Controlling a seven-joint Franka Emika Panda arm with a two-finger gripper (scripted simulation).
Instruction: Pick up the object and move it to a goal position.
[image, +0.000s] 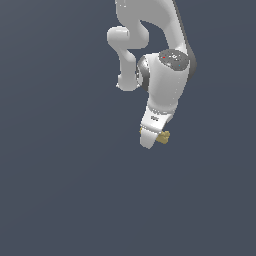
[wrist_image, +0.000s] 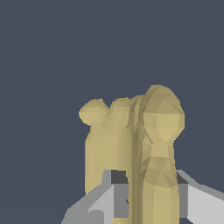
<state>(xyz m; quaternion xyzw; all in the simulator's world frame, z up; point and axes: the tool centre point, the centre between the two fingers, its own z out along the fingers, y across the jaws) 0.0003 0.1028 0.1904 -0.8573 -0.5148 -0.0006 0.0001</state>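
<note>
- Object (image: 163, 136) showing in the exterior view as a small tan-yellow lump, poking out toward the exterior view's right from the tip of the gripper (image: 150, 138).
- Sitting tucked against the white fingers, touching them; hard telling from this view alone how the jaws are standing, since the white finger is covering most of the piece.
- Hanging from one white arm (image: 165, 75) reaching down from the top of the exterior view, over a plain dark grey-blue ground with no goal marker appearing anywhere.
- Not telling whether the piece is lifted clear or resting on the surface: no shadow or edge giving height.
- Filling much of the wrist view as one knobbly tan object (wrist_image: 140, 144), with rounded lobes at the far end and darker brown creases running along its length.
- Lying between two grey fingers (wrist_image: 105, 199), one on each flank, both pressing against the piece: gripper (wrist_image: 146, 197) pinching the object.
- Judging progress: grasp looking done; carrying to the goal position looking like what is left, with distance remaining not readable, as no target is showing.
- Counting: one arm, one gripper with two fingers, one object, nothing else in either view.
</note>
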